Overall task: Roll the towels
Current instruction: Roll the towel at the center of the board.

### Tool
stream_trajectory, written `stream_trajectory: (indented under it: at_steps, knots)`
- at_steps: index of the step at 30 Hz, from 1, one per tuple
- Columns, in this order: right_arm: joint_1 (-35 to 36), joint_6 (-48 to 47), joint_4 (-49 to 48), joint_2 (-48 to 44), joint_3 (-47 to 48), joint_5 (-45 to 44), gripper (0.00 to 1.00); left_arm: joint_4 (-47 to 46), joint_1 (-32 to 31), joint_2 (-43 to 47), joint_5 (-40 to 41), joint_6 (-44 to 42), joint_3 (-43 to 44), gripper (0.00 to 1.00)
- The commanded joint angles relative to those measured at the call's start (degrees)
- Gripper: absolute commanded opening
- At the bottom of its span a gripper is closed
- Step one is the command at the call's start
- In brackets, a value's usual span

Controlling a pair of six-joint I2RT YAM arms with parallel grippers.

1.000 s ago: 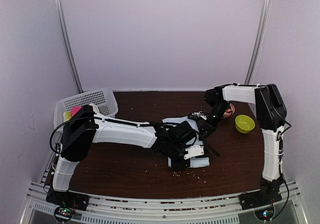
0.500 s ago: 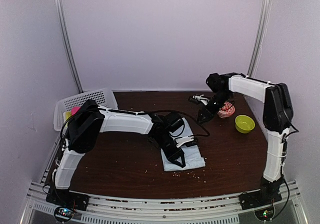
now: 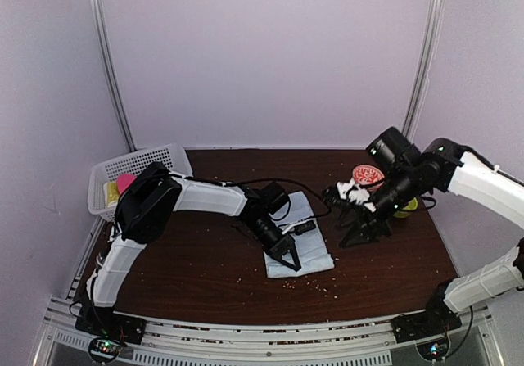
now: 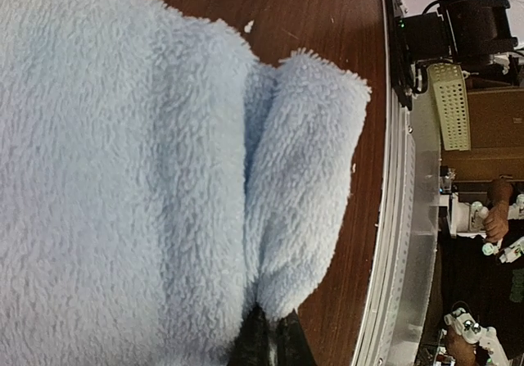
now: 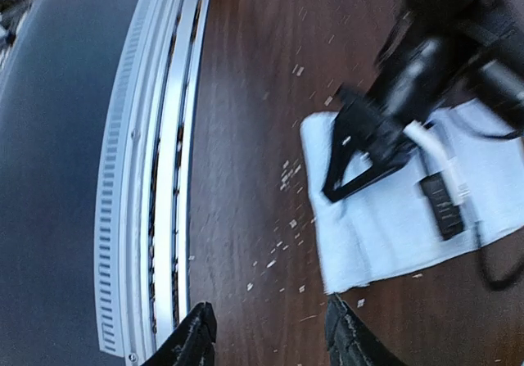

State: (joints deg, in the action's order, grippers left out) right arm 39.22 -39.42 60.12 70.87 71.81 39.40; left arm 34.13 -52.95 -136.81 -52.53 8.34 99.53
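1. left tool (image 4: 266, 348): clenched on a small fold at the towel (image 3: 318, 250) edge. The fold tapers into its tips.
2. towel: pale blue, flat on the worktop (image 3: 205, 276), with the bulk spreading ahead of the left tool. Roll barely begun, I judge.
3. right tool (image 5: 270, 333): released, empty, raised off to the towel's side, well apart from it.
4. handling: light, soft, limp terry with a grippy nap. It won't hold shape, so the roll likely springs loose if let go. Pinch the edge fold near both corners and keep it tight.
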Motion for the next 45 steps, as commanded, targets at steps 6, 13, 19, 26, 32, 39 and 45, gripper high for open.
stream_trajectory:
  at_steps: [6,13,19,26,32,39,45]
  knots:
    - [13.40,2.61,-22.55,4.76,-19.22,-30.32,0.54,-0.73,0.48,-2.99,2.71,0.98,-1.33,0.00]
    - [15.50,-0.85,-32.03,13.24,-20.45,-31.72,0.53,-0.73,0.47,-3.02,2.88,0.89,-2.31,0.00]
    - [16.33,-3.42,-33.58,17.66,-21.46,-30.44,0.48,-0.73,0.48,-2.91,2.94,0.89,-2.02,0.00]
    - [16.43,-3.41,-36.76,22.68,-22.05,-31.75,0.35,-0.73,0.48,-2.71,2.85,0.60,-1.75,0.00]
    - [16.03,-3.15,-31.94,25.23,-19.17,-28.33,0.09,0.62,0.87,0.59,5.41,-1.33,-1.46,0.00]
    - [13.49,0.66,-16.80,27.06,-12.83,-12.58,0.06,-5.96,1.93,17.72,25.19,-0.25,-11.85,0.46]
    - [8.49,0.75,-4.47,33.54,-5.67,0.76,0.06,-14.28,1.44,33.28,42.38,0.03,-25.41,0.46]
